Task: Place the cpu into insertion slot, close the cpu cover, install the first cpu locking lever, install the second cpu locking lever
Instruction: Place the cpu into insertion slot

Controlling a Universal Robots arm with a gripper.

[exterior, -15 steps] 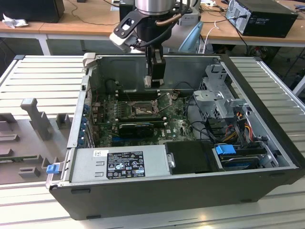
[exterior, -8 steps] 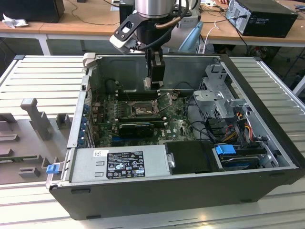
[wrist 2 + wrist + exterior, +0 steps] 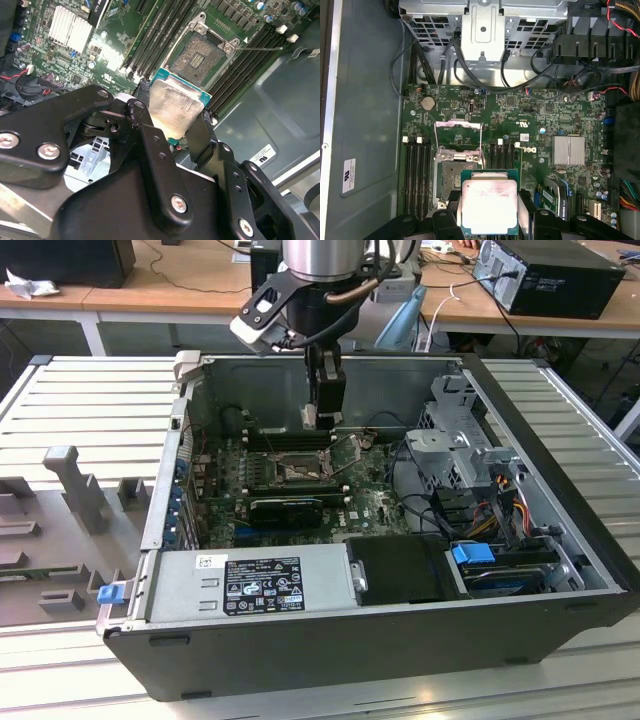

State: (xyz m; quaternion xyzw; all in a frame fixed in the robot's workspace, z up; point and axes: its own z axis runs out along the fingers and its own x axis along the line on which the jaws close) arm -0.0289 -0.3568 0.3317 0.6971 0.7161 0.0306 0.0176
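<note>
My gripper [image 3: 322, 422] hangs inside the open computer case, shut on the cpu [image 3: 489, 207]. In both wrist views the chip's silver-grey top shows between the black fingers [image 3: 150, 145], with its green edge sticking out. The cpu [image 3: 175, 107] is held above the green motherboard, just beside the insertion slot [image 3: 452, 177] and apart from it. The dark square insertion slot [image 3: 200, 52] lies bare, with nothing in it. The cpu cover [image 3: 458, 134] is flipped open on the slot's right side in the exterior view. A thin wire locking lever [image 3: 481, 145] stands released along the slot.
Long black memory slots [image 3: 417, 175] flank the socket. A black graphics card [image 3: 285, 508] and the power supply [image 3: 250, 585] sit nearer the exterior camera. A drive cage [image 3: 455, 450] with cables fills the exterior view's right side. A silver heatsink [image 3: 568, 150] sits on the board.
</note>
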